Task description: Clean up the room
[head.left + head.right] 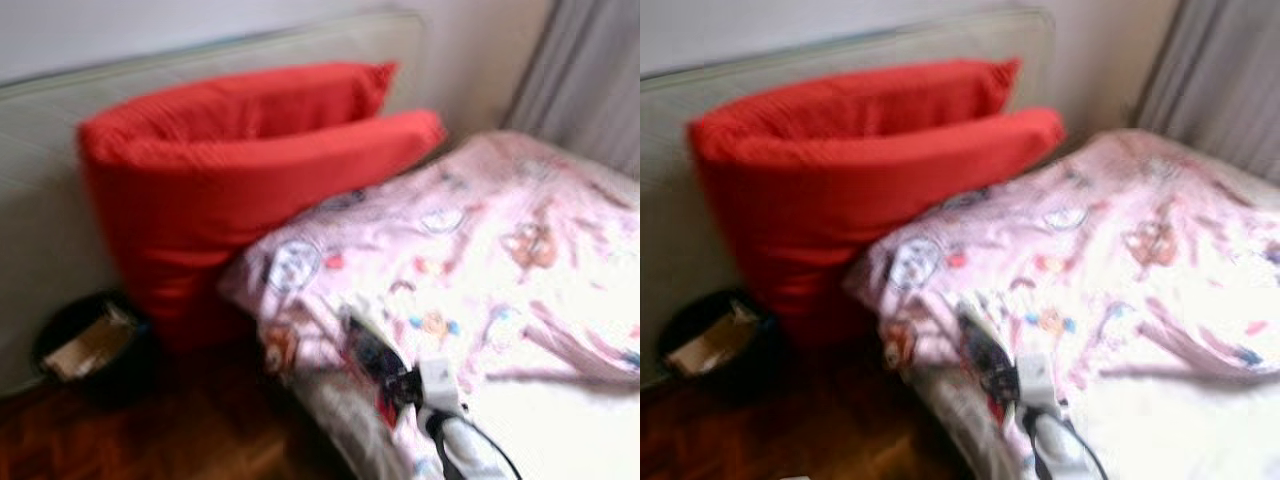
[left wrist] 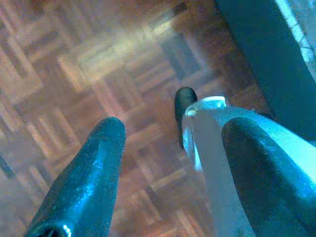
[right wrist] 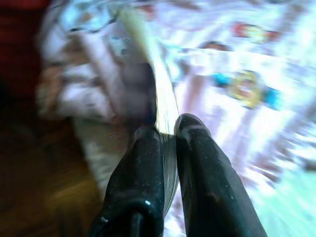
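Far left, near the floor: dark round bin (image 1: 88, 348) w/ cardboard-looking scrap inside, on dark parquet floor (image 1: 200, 435), against a pale headboard/panel (image 1: 40, 200). Just right of it: one big red cushion folded over in a U, leaning on that panel, touching the edge of the pink patterned blanket (image 1: 480, 260). Blanket covers the bed, centre to far right; near-left corner rumpled, hanging over the mattress edge. Grey curtain (image 1: 590, 70) far right. Views blurred.

L gripper (image 2: 170, 163) hangs over the parquet, fingers wide apart, nothing between them; pale robot leg seen beyond.

R gripper (image 3: 169, 132) at the blanket's near-left edge, fingers pinched nearly together on a thin book or magazine.
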